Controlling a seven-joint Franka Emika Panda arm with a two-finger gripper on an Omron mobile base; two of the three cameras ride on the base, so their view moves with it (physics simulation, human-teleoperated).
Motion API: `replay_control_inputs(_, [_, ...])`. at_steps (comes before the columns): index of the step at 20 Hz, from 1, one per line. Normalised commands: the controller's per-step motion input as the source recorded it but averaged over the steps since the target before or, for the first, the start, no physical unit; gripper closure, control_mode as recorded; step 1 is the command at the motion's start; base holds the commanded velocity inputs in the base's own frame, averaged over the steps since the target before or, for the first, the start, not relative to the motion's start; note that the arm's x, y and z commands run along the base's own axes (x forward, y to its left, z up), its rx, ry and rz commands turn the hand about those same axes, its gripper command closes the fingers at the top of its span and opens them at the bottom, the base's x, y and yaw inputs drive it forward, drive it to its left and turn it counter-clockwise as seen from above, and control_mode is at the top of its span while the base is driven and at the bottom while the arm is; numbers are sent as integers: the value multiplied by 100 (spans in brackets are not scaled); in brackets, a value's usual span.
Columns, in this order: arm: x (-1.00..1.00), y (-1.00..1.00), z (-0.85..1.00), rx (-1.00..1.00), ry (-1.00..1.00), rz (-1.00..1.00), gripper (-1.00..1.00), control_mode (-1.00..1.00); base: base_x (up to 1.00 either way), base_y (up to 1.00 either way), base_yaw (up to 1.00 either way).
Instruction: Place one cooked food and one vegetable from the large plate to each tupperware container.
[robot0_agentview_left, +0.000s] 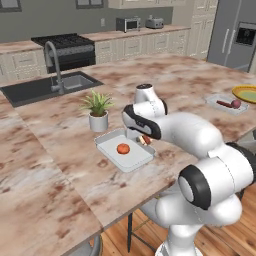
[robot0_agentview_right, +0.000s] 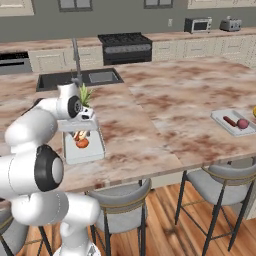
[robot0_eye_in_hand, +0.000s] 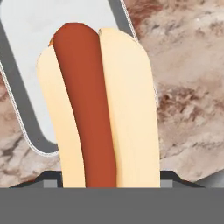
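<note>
My gripper (robot0_agentview_left: 143, 139) was clamped on the hot dog (robot0_eye_in_hand: 98, 109), hovering over the near tupperware tray (robot0_agentview_left: 112, 155) with a tomato (robot0_agentview_left: 123, 148) at nine o'clock. My arm hid the fingertips. Far tray (robot0_agentview_left: 225, 105) sat at two o'clock, the large plate (robot0_agentview_left: 246, 93) cut off.

A round orange tomato (robot0_agentview_left: 123, 148) lies in the near shallow grey-white tray (robot0_agentview_left: 111, 150) on the marbled brown worktop (robot0_agentview_left: 45, 165). A hot dog in a pale bun (robot0_eye_in_hand: 98, 109) hangs over this tray's corner. A small green potted plant (robot0_agentview_left: 98, 111) stands just behind it. A second grey-white tray (robot0_agentview_right: 222, 119) sits well apart to the right, beside the wide yellow-rimmed plate (robot0_agentview_left: 246, 93).
</note>
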Motion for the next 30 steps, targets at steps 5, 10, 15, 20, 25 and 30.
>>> replay_control_inputs(5, [39, 0, -43, -1, 1, 10, 100, -100, 0, 0, 0])
replay_control_inputs(10, [38, -1, -42, -8, 9, 19, 100, -100, 0, 0, 0])
replay_control_inputs(15, [24, 2, -27, -5, 5, 6, 100, -100, 0, 0, 0])
replay_control_inputs(20, [34, 9, -11, 0, 0, 3, 100, -100, 0, 0, 0])
replay_control_inputs(25, [13, 1, -21, 0, 0, 0, 100, -100, 0, 0, 0])
replay_control_inputs(30, [0, 0, -31, 0, 1, 0, 100, -100, 0, 0, 0])
